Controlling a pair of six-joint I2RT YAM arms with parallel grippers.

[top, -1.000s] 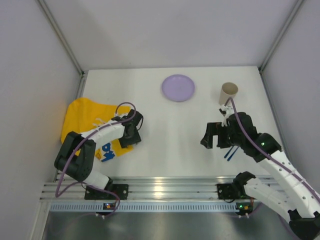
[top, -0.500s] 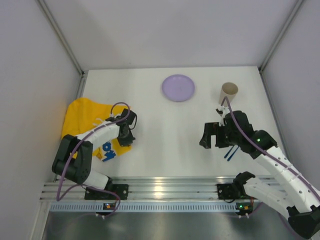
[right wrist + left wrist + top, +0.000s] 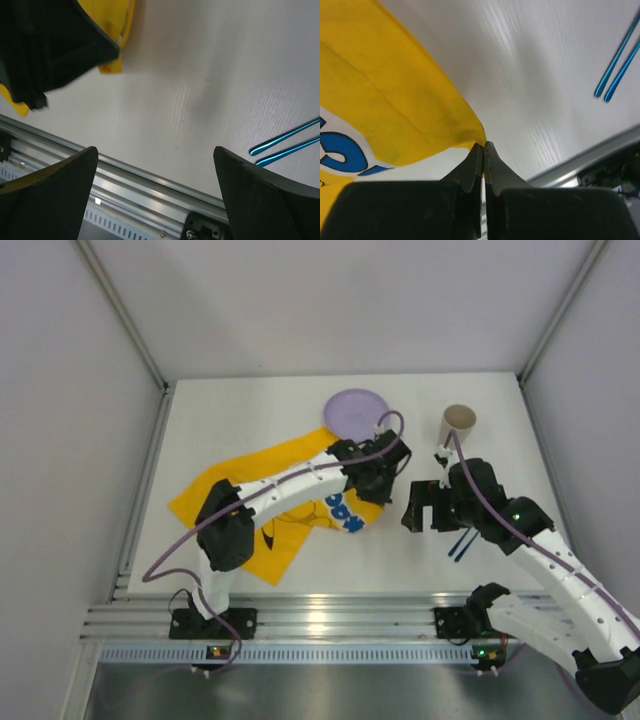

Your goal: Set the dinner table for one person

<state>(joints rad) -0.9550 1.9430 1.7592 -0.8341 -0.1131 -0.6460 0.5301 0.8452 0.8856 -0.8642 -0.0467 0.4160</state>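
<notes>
The dinner table [image 3: 270, 420] is a white top. A yellow printed cloth mat [image 3: 250, 505] lies stretched from the left towards the middle. My left gripper [image 3: 380, 485] is shut on the mat's right corner, just below the purple plate [image 3: 350, 410]. In the left wrist view the jaws [image 3: 483, 146] pinch the yellow corner [image 3: 395, 110] above the white top. My right gripper [image 3: 425, 508] hangs open close to the right of that corner, with nothing between its fingers [image 3: 50, 195]. Two blue utensils [image 3: 461, 544] lie under the right arm.
A tan cup [image 3: 459, 422] stands at the back right, behind the right arm. The blue utensils [image 3: 285, 145] lie just right of the open right jaws. The ribbed aluminium rail [image 3: 330, 620] runs along the near edge. Grey walls close in three sides.
The left gripper shut on the mat's edge at the left and pulled it to the right across the table, stretching it out. The right arm barely moved.
</notes>
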